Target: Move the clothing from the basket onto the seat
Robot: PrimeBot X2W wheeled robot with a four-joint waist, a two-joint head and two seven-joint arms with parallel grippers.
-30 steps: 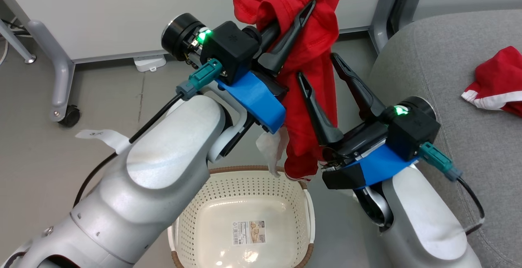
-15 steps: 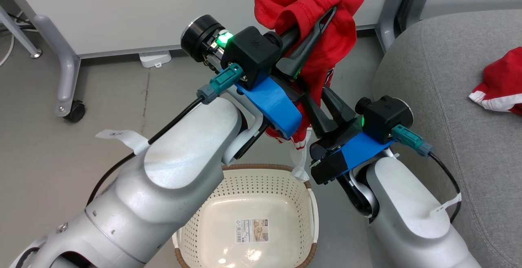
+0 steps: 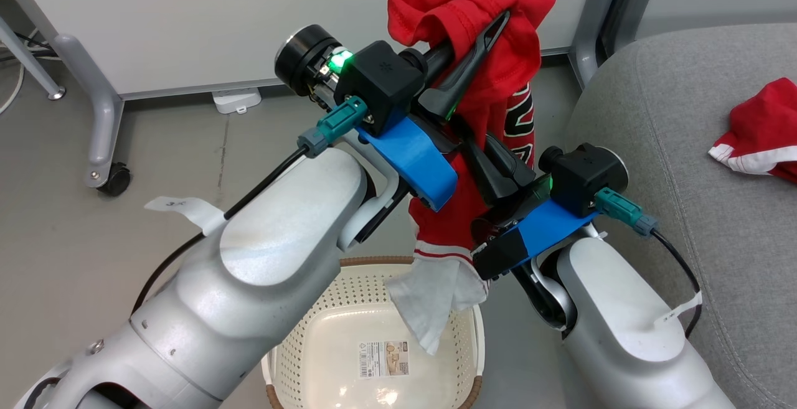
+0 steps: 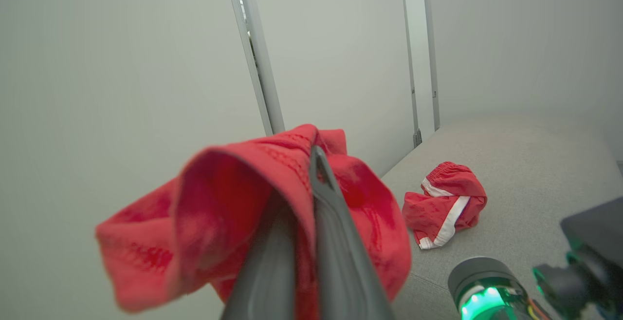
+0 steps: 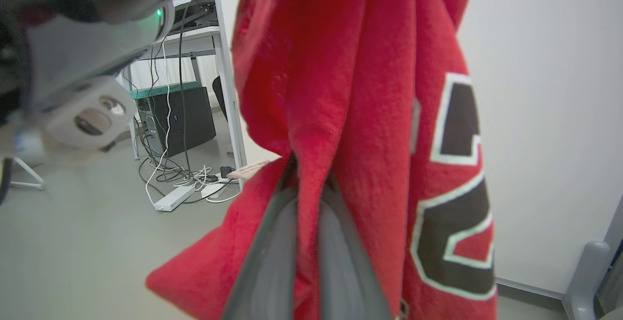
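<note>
Red numbered jersey (image 3: 492, 85) hoisted, both pincers clamped on it!
My left gripper (image 3: 495, 23) pinches its top and my right gripper (image 5: 309, 188) bites mid-cloth, above the cream perforated plastic basket (image 3: 292, 340), which looks emptied. Red white-striped shorts (image 3: 759, 129) lie on the light grey fabric seat (image 3: 672, 147); only this carry remains, I reckon.

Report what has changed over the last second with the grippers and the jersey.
The right gripper, open beside the hanging jersey a second ago, closed in and is now shut on its middle. The jersey has turned so its numerals show, and its white part hangs lower, over the basket rim. The left gripper stays clamped on the jersey's top; the shorts still lie on the seat.
</note>
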